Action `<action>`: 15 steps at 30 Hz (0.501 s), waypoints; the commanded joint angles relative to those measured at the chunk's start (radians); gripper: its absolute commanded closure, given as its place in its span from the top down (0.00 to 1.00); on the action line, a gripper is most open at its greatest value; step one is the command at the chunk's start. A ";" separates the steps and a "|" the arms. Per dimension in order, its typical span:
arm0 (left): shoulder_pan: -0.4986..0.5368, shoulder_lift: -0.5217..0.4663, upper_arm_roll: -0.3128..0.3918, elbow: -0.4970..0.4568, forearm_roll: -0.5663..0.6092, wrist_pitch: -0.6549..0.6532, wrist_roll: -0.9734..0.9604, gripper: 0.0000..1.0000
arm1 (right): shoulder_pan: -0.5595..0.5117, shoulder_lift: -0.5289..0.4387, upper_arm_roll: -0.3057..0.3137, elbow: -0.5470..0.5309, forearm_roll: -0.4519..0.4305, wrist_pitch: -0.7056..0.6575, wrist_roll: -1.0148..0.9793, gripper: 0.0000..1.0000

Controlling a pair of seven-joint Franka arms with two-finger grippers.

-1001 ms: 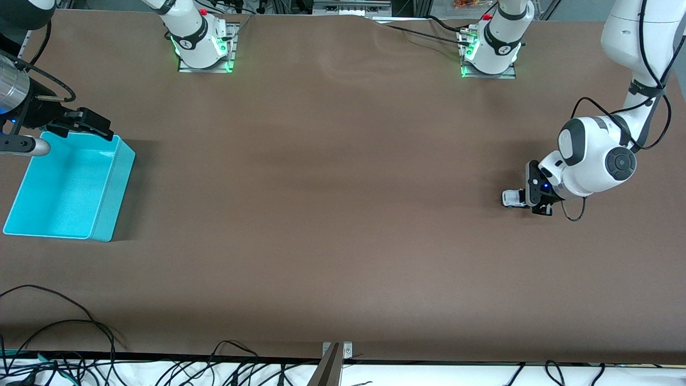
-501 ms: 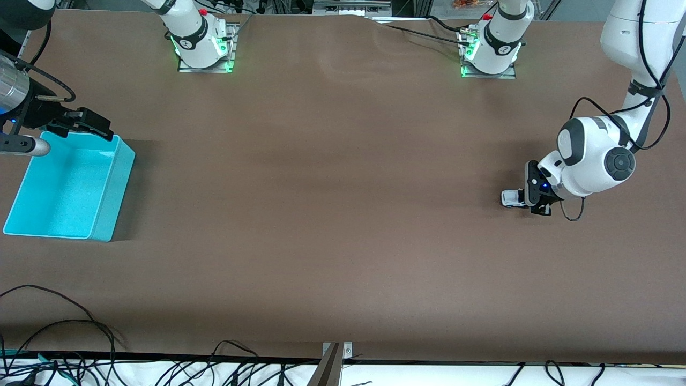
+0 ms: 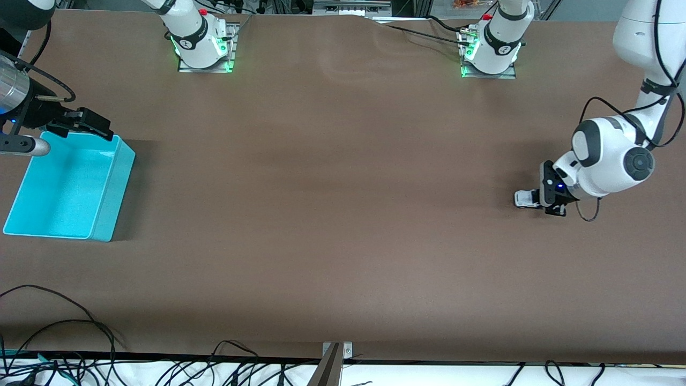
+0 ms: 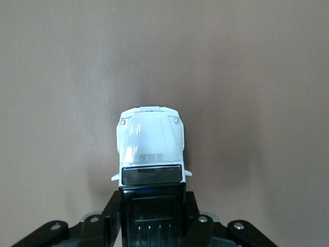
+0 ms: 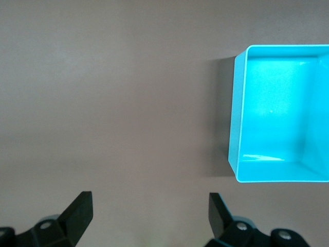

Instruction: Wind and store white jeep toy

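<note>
The white jeep toy [image 3: 527, 198] [image 4: 150, 144] stands on the brown table toward the left arm's end, its white hood pointing toward the right arm's end. My left gripper [image 3: 542, 200] [image 4: 152, 206] is down at the table, shut on the jeep's black rear section, and only the hood and windscreen stick out past the fingers. My right gripper [image 3: 92, 125] [image 5: 149, 198] waits open with nothing between its fingers, over the table at the corner of the cyan bin [image 3: 115, 182] [image 5: 235, 128].
The cyan bin has nothing in it and sits at the right arm's end of the table. Both arm bases [image 3: 203, 45] [image 3: 490, 51] stand along the table edge farthest from the front camera. Loose cables [image 3: 80, 332] lie along the nearest edge.
My left gripper has slid toward the left arm's end of the table, dragging the jeep backward along the surface. The right arm has not moved.
</note>
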 commanded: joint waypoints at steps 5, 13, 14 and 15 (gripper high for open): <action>0.109 0.148 0.002 0.095 0.032 0.020 0.147 0.12 | 0.003 -0.007 -0.004 -0.002 -0.009 -0.007 0.001 1.00; 0.222 0.203 0.001 0.142 0.033 0.020 0.237 0.12 | 0.003 -0.007 -0.004 -0.002 -0.009 -0.006 0.001 1.00; 0.230 0.211 0.002 0.153 0.033 0.020 0.247 0.12 | 0.003 -0.007 -0.004 -0.002 -0.009 -0.007 0.001 1.00; 0.232 0.220 0.002 0.162 0.033 0.020 0.259 0.12 | 0.003 -0.007 -0.004 -0.002 -0.009 -0.006 0.001 1.00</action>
